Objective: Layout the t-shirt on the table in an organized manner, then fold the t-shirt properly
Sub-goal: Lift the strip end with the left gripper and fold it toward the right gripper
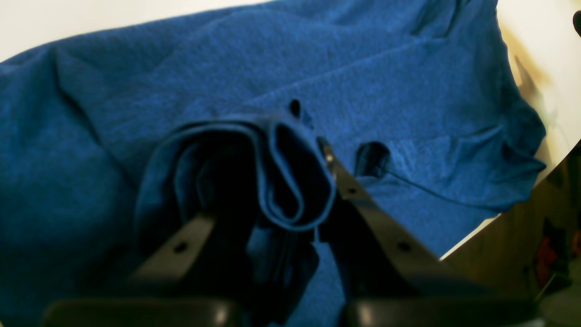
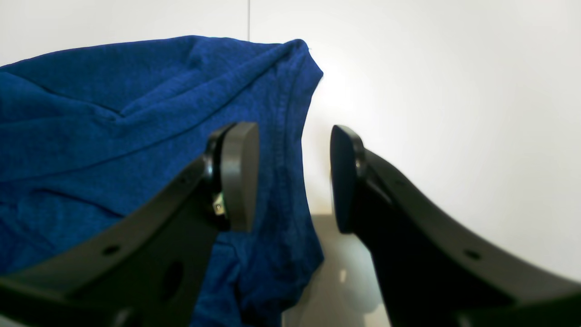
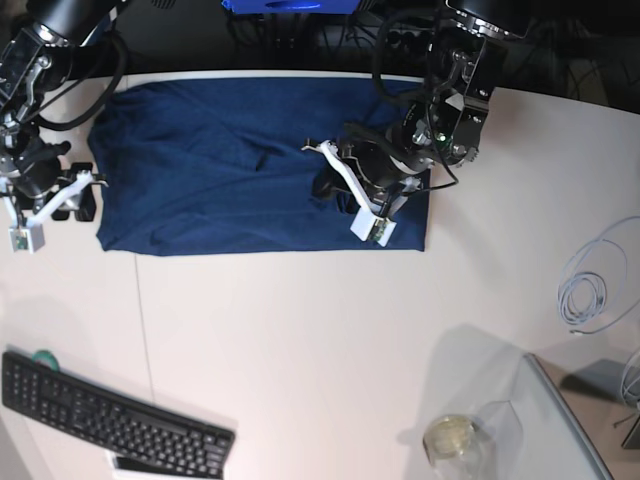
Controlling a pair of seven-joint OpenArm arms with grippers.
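The dark navy t-shirt (image 3: pixel 220 170) lies spread across the far part of the white table (image 3: pixel 300 350). In the base view my left gripper (image 3: pixel 338 188) sits over the shirt's right half. The left wrist view shows this gripper (image 1: pixel 272 181) shut on a rolled fold of the t-shirt (image 1: pixel 363 68), lifted above the rest of the cloth. My right gripper (image 3: pixel 80 200) is at the shirt's left edge. In the right wrist view it (image 2: pixel 292 179) stands open, the t-shirt's (image 2: pixel 91 113) hem running behind its left pad (image 2: pixel 240 177) and bare table (image 2: pixel 454 91) behind the right one.
A black keyboard (image 3: pixel 110 420) lies at the near left. A coiled white cable (image 3: pixel 590 290) rests at the right, and a clear container (image 3: pixel 460 435) stands at the near right. The table's edge (image 1: pixel 481 227) drops off close to the shirt.
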